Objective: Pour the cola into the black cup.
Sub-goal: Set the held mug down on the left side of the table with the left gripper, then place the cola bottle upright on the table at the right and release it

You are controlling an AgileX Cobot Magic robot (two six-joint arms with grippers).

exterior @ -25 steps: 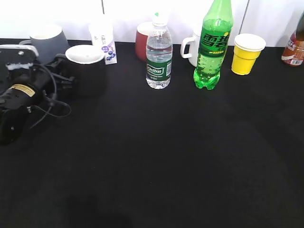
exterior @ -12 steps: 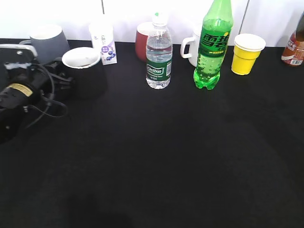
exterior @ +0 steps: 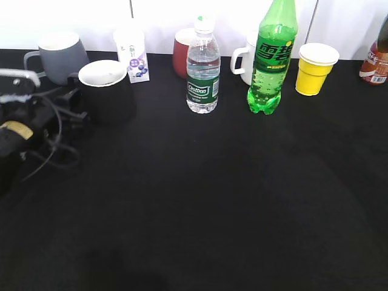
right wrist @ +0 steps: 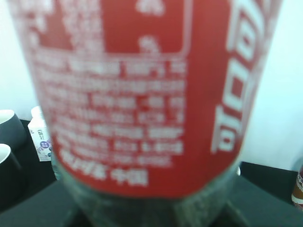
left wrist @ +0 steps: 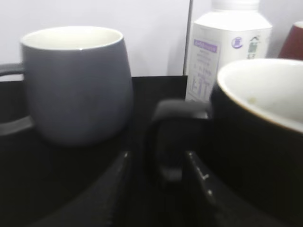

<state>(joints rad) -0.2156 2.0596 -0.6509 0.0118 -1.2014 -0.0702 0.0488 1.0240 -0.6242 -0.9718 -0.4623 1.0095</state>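
Observation:
The black cup [exterior: 109,97] stands at the back left, white inside, upright and empty. In the left wrist view it [left wrist: 255,142] is at the right, with its handle pointing at the camera. My left gripper [exterior: 76,103] is open, and its fingers [left wrist: 157,156] lie on either side of the handle with gaps. The cola [right wrist: 142,94], with a red-and-white label over dark liquid, fills the right wrist view. My right gripper is shut on it, with its fingers barely showing at the bottom. Only a dark bit of the cola shows at the right edge of the exterior view, and the right arm is out of it.
A grey mug [exterior: 60,54] stands behind the left gripper, and a white yogurt bottle [exterior: 133,54] beside it. Along the back stand a dark red cup [exterior: 180,51], a water bottle [exterior: 203,73], a white mug [exterior: 244,60], a green bottle [exterior: 273,57], a yellow cup [exterior: 315,68] and an orange-labelled bottle [exterior: 377,60].
My left arm has drawn back to the left and a little lower. The black cup shifted slightly left and now stands still. The right arm stays out of the exterior view.

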